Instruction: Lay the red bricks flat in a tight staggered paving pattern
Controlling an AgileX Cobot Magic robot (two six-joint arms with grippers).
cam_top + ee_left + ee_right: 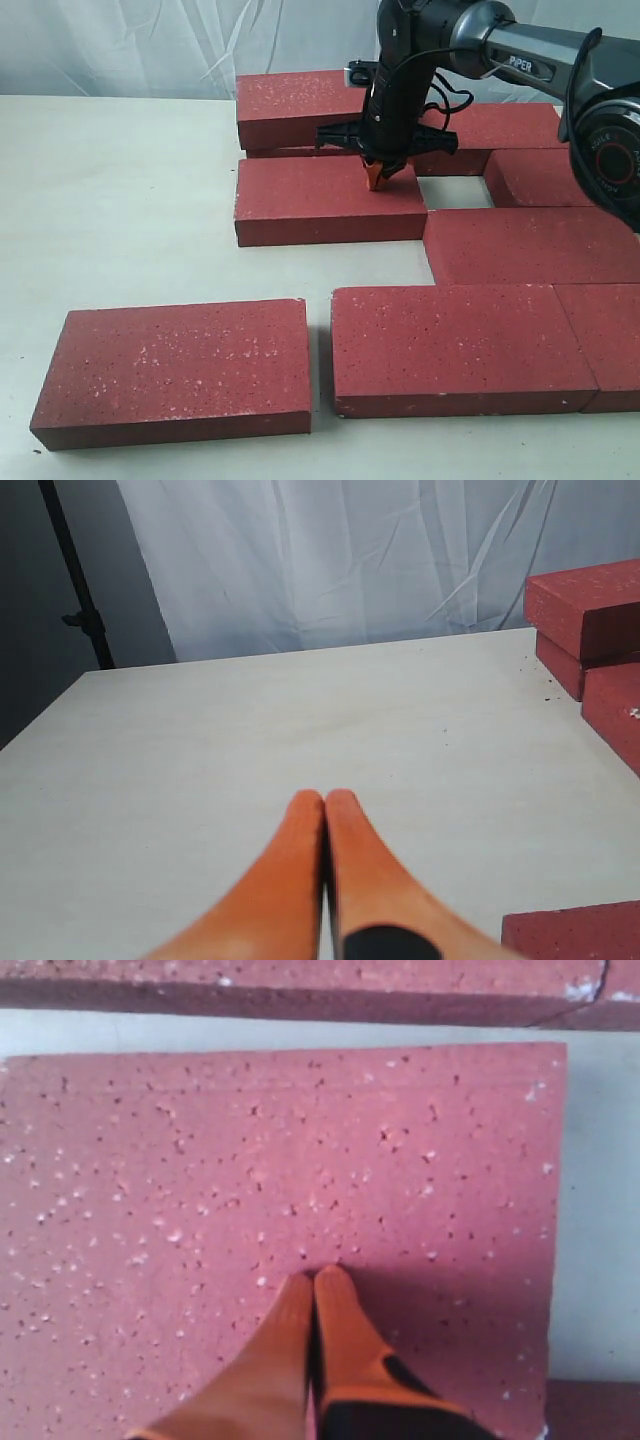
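Right end effector (pixel 379 180): closed together, tip set on middle red brick (pixel 300 200), judged for sliding it tight into the pattern. Left end effector (pixel 325 802): closed together, held over surface (pixel 250 710).

Table: you're working on a pale, off-white table (pixel 120 200) with a matte top.
Backdrop: a white curtain (pixel 120 45) hangs in creased folds behind your table's far edge.
Side: beside the curtain you'll see a dark wall (pixel 25 630) and a thin black stand (pixel 84 622).
Light: soft, even, with faint shadows.
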